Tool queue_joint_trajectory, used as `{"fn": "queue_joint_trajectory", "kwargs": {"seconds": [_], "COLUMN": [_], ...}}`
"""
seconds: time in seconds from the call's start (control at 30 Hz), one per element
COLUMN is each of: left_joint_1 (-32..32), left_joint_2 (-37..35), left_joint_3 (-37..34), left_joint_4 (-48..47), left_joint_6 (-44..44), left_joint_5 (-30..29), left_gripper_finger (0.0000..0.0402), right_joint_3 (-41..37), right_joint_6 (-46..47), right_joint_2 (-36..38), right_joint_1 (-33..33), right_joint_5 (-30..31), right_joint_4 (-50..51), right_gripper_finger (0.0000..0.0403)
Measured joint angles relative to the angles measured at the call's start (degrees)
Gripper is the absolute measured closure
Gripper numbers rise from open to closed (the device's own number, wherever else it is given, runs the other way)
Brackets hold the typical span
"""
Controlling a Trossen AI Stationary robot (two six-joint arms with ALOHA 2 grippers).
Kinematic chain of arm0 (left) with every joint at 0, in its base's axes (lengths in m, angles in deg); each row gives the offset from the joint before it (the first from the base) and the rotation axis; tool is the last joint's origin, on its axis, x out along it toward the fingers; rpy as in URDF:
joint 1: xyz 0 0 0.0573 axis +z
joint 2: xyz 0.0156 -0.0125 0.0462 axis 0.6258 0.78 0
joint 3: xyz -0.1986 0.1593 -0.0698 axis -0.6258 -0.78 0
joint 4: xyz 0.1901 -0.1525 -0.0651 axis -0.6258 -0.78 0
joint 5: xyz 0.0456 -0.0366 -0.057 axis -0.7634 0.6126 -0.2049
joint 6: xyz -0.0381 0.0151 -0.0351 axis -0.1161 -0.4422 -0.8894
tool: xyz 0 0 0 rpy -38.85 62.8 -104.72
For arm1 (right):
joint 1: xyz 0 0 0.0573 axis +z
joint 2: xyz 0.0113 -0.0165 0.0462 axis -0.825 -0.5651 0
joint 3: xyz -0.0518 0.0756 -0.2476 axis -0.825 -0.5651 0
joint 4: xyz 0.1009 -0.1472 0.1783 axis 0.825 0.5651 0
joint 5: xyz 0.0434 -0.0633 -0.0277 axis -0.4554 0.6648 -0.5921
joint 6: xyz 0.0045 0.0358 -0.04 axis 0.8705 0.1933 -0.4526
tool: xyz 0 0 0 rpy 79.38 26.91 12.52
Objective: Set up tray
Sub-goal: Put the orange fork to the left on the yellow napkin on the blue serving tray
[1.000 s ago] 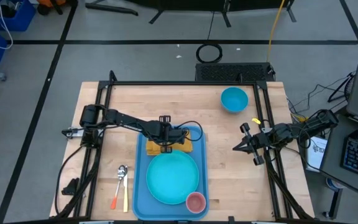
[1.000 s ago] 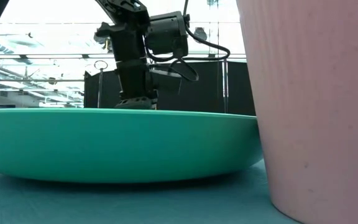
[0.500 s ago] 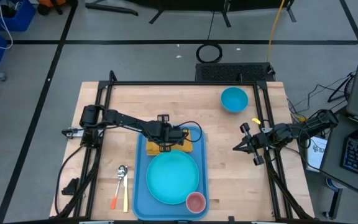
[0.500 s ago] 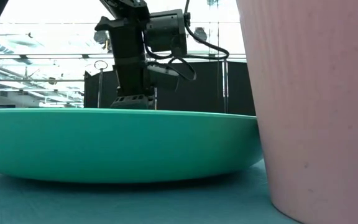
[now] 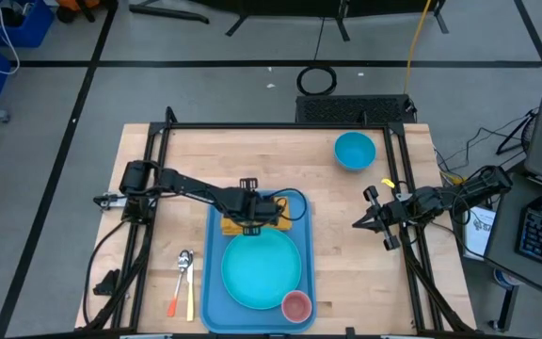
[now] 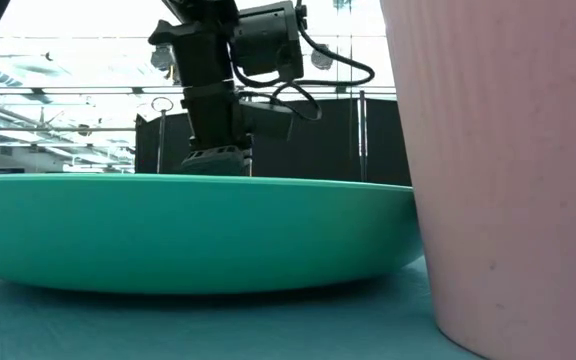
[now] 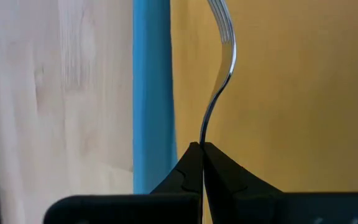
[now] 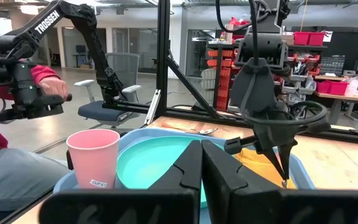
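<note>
So the left hand point(image 7: 202, 149) is pinched tight on a fork point(image 7: 221, 68), hanging it right over the yellow napkin point(image 5: 285, 224) at the far end of the blue tray point(image 5: 213, 282). The tray sits mid-desk point(image 5: 346, 273), long axis running near to far, with the turquoise plate point(image 5: 262, 268) and pink cup point(image 5: 295, 305) already on it. The fork's tines stick out from the hand across the napkin, near the tray's left rim, so the drop looks like a short lower. The right hand point(image 5: 357, 224) is closed on nothing, parked off to the tray's right, well apart. Readable text: "TROSSEN" on an arm in the right wrist view.
</note>
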Motion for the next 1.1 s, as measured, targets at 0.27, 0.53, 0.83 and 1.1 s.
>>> {"fn": "queue_joint_trajectory", "kwargs": {"seconds": [0.27,0.53,0.83,1.1], "left_joint_1": [1.4,1.6,1.8,2.5], "left_joint_2": [0.3,0.4,0.4,0.4], "left_joint_3": [0.0,0.0,0.0,0.0], "left_joint_4": [1.7,2.1,2.7,2.9], "left_joint_6": [-0.6,-0.2,1.1,0.5], "left_joint_5": [1.6,1.9,4.0,7.4], "left_gripper_finger": [0.0401,0.0399,0.0395,0.0383], "right_joint_3": [0.0,0.0,0.0,0.0], "right_joint_6": [0.0,0.0,0.0,0.0], "right_joint_2": [0.0,0.0,0.0,0.0], "right_joint_1": [0.0,0.0,0.0,0.0], "right_joint_5": [0.0,0.0,0.0,0.0], "right_joint_4": [0.0,0.0,0.0,0.0], "right_gripper_finger": [0.0403,0.0403,0.0403,0.0403]}}
